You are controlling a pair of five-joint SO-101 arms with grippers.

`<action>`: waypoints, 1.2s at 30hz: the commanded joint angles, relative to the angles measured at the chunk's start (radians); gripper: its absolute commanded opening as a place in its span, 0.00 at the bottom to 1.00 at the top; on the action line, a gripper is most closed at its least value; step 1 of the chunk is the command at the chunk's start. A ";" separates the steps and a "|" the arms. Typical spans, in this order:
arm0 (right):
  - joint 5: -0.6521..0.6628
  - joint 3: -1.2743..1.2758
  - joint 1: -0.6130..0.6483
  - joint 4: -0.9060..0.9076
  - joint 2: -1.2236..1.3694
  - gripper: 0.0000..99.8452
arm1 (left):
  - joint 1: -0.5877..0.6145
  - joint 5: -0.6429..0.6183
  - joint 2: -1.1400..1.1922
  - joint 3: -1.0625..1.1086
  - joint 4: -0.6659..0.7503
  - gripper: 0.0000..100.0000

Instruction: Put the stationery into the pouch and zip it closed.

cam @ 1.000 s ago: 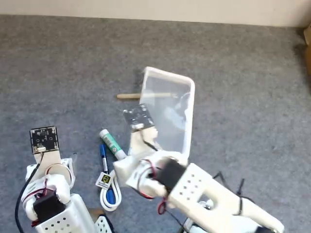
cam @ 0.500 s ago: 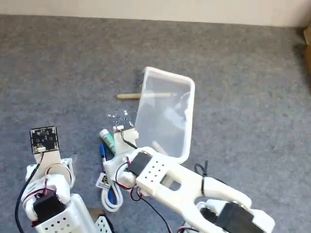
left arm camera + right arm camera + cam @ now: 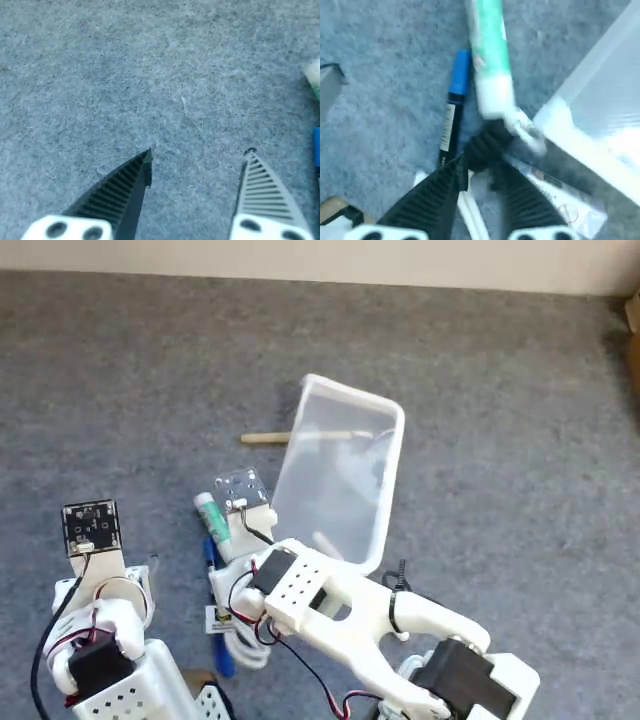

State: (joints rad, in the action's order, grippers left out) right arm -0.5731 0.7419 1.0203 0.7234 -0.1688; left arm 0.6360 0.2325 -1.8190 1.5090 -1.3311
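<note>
Stationery lies loose on the grey felt counter [image 3: 500, 360]: a green-and-white glue stick [image 3: 210, 512] and a blue pen [image 3: 212, 558] sit side by side just beside the clear pouch [image 3: 340, 470]. A wooden stick [image 3: 262, 438] lies with one end at the pouch's far corner; whether that end is inside or underneath I cannot tell. A coiled white cable [image 3: 238, 645] lies near the pen's lower end.

The right hand [image 3: 480, 167] hovers low over the glue stick's white end, next to the pouch's edge. Its jaws are narrow, nearly together, with a dark blurred bit at the tips. I cannot tell whether they grip it. The left hand [image 3: 197, 152] is partly open over bare felt, well apart from the pouch, with nothing between its jaws.

The glue stick looks light and stiff, but it is round and smooth and will likely roll or squirt out of a pinch. Taking it across the middle of the barrel seems safest. The pen is thin and lies low on the felt, so the jaws would need to straddle it closely. The pouch is probably floppy and slick; a pinch at its stiffer rim, near the zip, should steady it best.
</note>
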 commanded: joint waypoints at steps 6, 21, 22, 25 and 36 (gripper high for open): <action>0.115 -0.036 -0.062 0.111 -0.205 0.01 | 0.007 0.002 -0.008 -0.016 0.020 0.28; 0.048 -0.035 -0.064 0.096 -0.177 0.14 | 0.007 0.002 -0.008 -0.016 0.020 0.28; 0.025 -0.036 -0.064 0.101 -0.142 0.16 | 0.007 0.002 -0.008 -0.016 0.020 0.28; 0.014 -0.061 -0.064 0.065 -0.058 0.17 | 0.007 0.002 -0.008 -0.016 0.020 0.28; -0.051 -0.153 -0.150 0.038 0.081 0.17 | 0.007 0.002 -0.008 -0.016 0.020 0.28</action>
State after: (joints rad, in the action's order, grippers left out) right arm -0.6038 0.6559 0.9175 0.7787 -0.0859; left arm 0.6360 0.2325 -1.8190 1.5090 -1.3311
